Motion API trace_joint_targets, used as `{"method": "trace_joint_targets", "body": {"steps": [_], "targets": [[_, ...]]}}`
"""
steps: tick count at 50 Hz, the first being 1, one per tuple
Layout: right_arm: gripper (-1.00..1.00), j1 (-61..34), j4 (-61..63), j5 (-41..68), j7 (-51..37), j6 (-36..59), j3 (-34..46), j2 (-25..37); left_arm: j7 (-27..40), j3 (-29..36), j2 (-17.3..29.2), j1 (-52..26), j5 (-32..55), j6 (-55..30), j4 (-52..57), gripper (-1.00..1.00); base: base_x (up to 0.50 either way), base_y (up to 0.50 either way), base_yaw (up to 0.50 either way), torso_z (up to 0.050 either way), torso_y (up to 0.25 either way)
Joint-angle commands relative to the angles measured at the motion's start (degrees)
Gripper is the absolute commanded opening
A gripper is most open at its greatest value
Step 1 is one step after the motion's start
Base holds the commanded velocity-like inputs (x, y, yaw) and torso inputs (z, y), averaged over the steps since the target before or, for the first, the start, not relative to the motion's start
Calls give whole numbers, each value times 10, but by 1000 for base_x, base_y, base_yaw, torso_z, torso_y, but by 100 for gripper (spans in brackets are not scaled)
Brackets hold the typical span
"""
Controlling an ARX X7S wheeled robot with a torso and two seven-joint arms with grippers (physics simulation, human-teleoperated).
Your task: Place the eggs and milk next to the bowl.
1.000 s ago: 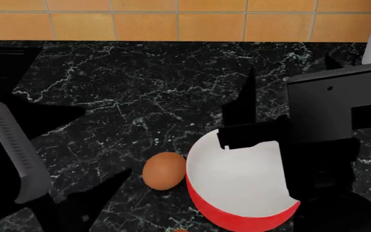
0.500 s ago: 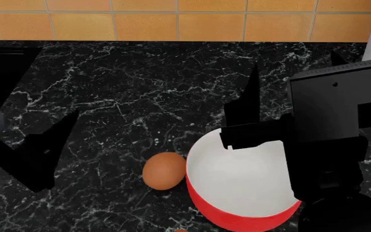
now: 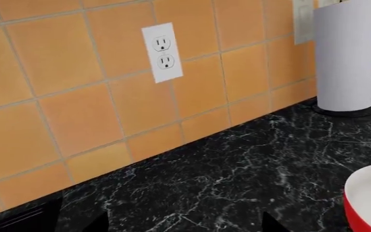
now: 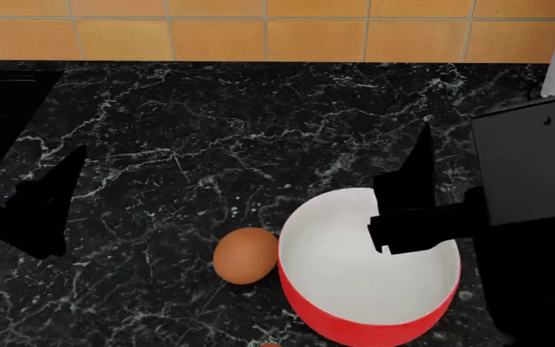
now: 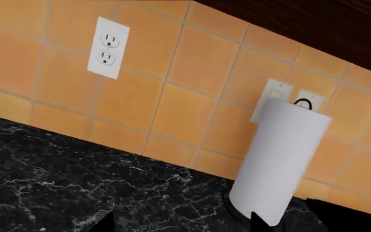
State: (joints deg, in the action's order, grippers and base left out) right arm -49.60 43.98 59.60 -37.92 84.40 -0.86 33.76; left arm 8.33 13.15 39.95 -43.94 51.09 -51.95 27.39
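One bowl (image 4: pixel 369 303), one whole egg (image 4: pixel 245 255), one paper towel roll (image 5: pixel 279 160), and three wall plates.

**Arm and gripper pose**

Black boxy right arm (image 4: pixel 533 181) raised at right of head view, its black right gripper (image 4: pixel 415 217) extended inward; jaw state not discernible. Dark left gripper (image 4: pixel 37 206) low at left edge, state likewise unclear.

Egg (image 4: pixel 245 254) touching bowl (image 4: pixel 355 329), on its left.

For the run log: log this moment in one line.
egg beside bowl | milk unseen | right claw over bowl, grip unclear
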Motion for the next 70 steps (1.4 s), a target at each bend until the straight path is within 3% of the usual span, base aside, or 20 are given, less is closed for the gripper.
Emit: {"method": "trace_joint_targets", "body": {"steps": [1, 13, 35, 46, 61, 70], "targets": [[100, -47, -54, 286, -190, 44, -24, 67, -18, -2, -17, 14, -22, 64, -58, 100, 0, 0, 0, 0, 0], [100, -10, -81, 462, -297, -20, -34, 165, -9, 5, -26, 7, -17, 54, -56, 100, 0, 0, 0, 0, 0], [100, 169, -12, 556, -333, -90, -197, 238, -18, 11, -25, 16, -22, 65, -62, 100, 0, 0, 0, 0, 0], [100, 287, 18, 573, -322, -60, -347, 209, -32, 18, -28, 18, -37, 84, -84, 100, 0, 0, 0, 0, 0], [100, 360, 35, 598, -313, -39, -455, 187, -35, 18, -26, 27, -42, 94, -91, 100, 0, 0, 0, 0, 0], [100, 369, 36, 585, -299, -31, -475, 165, -33, 19, -25, 31, -41, 94, -89, 100, 0, 0, 0, 0, 0]]}}
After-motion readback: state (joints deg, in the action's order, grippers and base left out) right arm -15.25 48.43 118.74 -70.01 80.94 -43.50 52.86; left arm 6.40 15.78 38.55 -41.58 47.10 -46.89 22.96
